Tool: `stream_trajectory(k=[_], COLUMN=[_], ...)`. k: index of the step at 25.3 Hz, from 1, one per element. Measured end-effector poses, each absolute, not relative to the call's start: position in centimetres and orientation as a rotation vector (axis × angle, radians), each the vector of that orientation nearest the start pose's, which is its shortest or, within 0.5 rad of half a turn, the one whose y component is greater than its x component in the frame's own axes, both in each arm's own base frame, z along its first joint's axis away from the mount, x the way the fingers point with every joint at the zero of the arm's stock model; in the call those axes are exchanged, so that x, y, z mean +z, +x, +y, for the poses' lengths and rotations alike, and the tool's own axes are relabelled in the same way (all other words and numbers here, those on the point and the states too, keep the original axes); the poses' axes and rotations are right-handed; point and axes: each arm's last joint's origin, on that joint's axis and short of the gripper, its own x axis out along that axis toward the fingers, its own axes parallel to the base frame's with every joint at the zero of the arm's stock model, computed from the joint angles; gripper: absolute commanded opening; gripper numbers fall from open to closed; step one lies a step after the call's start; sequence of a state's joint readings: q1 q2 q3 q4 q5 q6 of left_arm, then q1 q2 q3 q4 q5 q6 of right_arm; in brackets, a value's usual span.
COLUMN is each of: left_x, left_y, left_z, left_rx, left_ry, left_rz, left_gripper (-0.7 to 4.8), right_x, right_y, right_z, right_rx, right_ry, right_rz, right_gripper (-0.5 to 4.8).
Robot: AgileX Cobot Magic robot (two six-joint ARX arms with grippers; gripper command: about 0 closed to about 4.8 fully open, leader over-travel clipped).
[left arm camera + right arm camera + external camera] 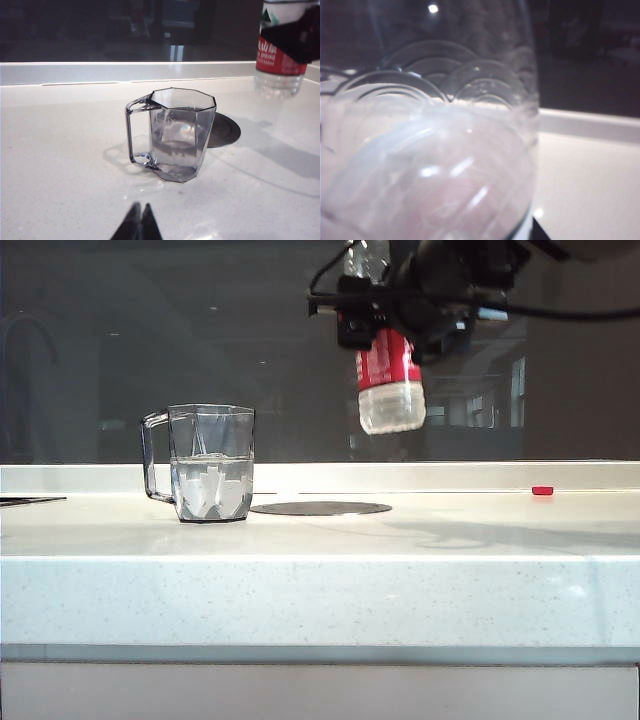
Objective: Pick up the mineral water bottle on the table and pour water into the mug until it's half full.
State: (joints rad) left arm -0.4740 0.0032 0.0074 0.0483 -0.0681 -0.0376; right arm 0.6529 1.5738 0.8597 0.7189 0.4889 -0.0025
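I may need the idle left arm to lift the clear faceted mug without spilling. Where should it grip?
Probably across the body of the clear faceted mug, just under the rim, coming in level from the left gripper's side. It stands upright about half full of water; its thin angular handle looks too slim. The right gripper holds the red-labelled plastic bottle aloft.

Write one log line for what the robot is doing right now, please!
right gripper: shut on mineral water bottle, held above table | mug: about half full | left gripper: shut, idle near mug
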Motion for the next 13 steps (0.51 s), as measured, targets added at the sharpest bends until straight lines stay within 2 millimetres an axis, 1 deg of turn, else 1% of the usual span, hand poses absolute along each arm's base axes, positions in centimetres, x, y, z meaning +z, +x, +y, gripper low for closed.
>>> stream_trajectory(k=[3,4,6,7,9,13], left_x=[17.0,17.0,17.0,17.0,17.0,17.0], left_y=[8.7,8.7,8.7,8.7,8.7,8.7], left_z=[-4.3,-4.3,-4.3,-4.3,-4.3,-4.3], left_rx=[-0.407,-0.407,-0.407,-0.407,-0.407,-0.409], left_ry=[-0.051,-0.051,-0.051,-0.051,-0.051,-0.051], left_rz=[-0.043,-0.043,-0.043,-0.043,-0.043,-0.043], left_gripper=[-0.04,-0.04,-0.04,-0.04,-0.04,-0.04], right_x=[23.6,22.6,21.4,21.0,19.8,18.7], right_y=[27.2,26.6,25.7,25.5,25.5,25.3], right_z=[18.7,18.2,17.1,16.6,15.0,13.6], right_rx=[0.183,0.185,0.18,0.172,0.125,0.084], right_ry=[0.067,0.099,0.137,0.146,0.139,0.121], right_rz=[-0.004,-0.012,-0.057,-0.072,-0.06,-0.032], right_gripper=[2.78,2.78,2.78,2.78,2.78,2.78])
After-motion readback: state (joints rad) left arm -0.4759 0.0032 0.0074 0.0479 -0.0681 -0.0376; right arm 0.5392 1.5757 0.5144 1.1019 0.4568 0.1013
